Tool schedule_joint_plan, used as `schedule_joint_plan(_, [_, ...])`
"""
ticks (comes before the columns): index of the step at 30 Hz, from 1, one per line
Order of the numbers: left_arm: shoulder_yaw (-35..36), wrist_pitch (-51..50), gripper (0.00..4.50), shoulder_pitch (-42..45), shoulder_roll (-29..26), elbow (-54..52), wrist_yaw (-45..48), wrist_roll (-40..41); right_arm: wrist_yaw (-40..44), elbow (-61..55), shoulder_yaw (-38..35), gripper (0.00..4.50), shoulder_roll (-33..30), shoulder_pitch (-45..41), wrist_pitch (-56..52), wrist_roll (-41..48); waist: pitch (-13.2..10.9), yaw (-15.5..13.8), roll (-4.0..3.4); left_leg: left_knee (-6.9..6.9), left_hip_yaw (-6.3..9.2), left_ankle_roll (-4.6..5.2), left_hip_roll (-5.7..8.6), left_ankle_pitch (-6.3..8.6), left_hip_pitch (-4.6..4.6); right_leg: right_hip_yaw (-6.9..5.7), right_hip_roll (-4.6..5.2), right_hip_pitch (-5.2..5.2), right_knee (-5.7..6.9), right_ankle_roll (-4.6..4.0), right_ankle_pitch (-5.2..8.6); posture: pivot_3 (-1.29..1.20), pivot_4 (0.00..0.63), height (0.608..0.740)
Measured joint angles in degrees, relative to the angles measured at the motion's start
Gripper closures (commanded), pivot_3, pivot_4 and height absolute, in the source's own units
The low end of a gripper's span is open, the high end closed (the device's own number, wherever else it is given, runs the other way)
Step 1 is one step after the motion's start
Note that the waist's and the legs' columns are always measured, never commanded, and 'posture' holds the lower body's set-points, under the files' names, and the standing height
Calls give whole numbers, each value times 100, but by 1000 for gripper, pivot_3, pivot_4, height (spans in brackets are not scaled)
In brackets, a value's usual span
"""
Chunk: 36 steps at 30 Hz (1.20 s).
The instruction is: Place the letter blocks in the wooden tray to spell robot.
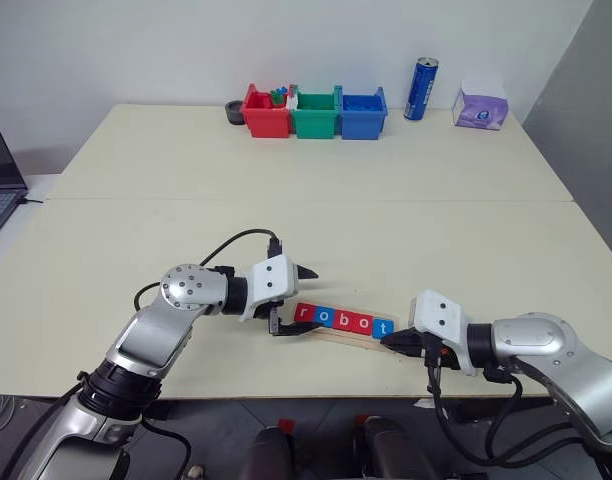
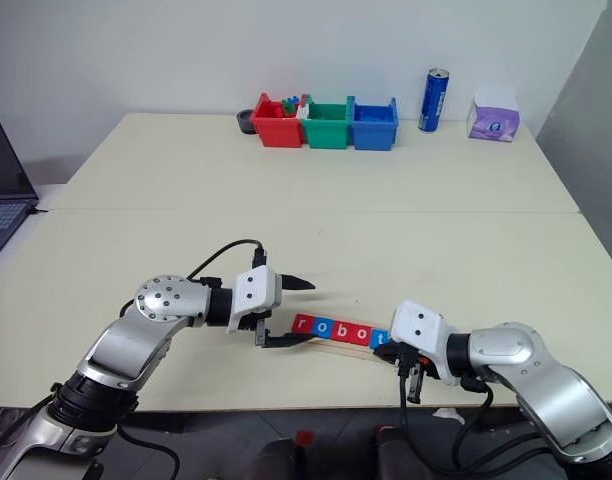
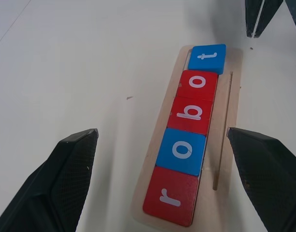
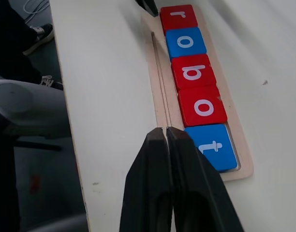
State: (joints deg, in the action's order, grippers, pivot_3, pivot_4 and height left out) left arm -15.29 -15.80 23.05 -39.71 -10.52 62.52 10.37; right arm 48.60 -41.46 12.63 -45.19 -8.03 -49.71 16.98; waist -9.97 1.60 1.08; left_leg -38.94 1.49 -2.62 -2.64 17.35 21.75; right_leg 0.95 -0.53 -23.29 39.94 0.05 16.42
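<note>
L gripper [image 1: 291, 298] fingers spread wide, empty, straddling r-end of wooden tray [image 3: 229, 121] | R gripper [image 4: 167, 140] clenched, empty, tips just beside t-end | letter blocks [image 3: 190, 112] all 5 in tray, read r-o-b-o-t, near front table edge | far back: red/green/blue bins [image 1: 314, 112], can [image 1: 421, 89], tissue pack [image 1: 481, 105], well apart, nothing blocking

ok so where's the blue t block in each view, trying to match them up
Left eye view: blue t block, last tile at the wooden tray's right end, by the right gripper.
Right eye view: same right end.
Left wrist view: far end of the row.
Right wrist view: nearest tile, beside the shut fingers.
Shared landmark: the red r block at the opposite end.
</note>
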Motion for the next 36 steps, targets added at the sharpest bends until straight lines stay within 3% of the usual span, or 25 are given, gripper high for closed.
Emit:
schedule_joint_plan(13, [0,8,0,12,13,63,60,-1,-514,321,331,4459,59,-231,-347,-60,0,-2,0,0,0,0,0,0,2,1,0,0,-2,0,0,0,150,740])
schedule_joint_plan(29, [0,-9,0,19,22,61,63,0,-579,681,645,4459,120,-288,260,-351,2,4,2,0,0,0,-1,0,-1,2,-2,0,1,0,0,0,150,740])
schedule_joint_plan(36, [0,-20,0,19,16,50,65,9,-282,452,509,4459,-102,-60,216,-24,1,-4,2,0,1,0,0,0,3,1,-1,0,-5,0,0,0,150,740])
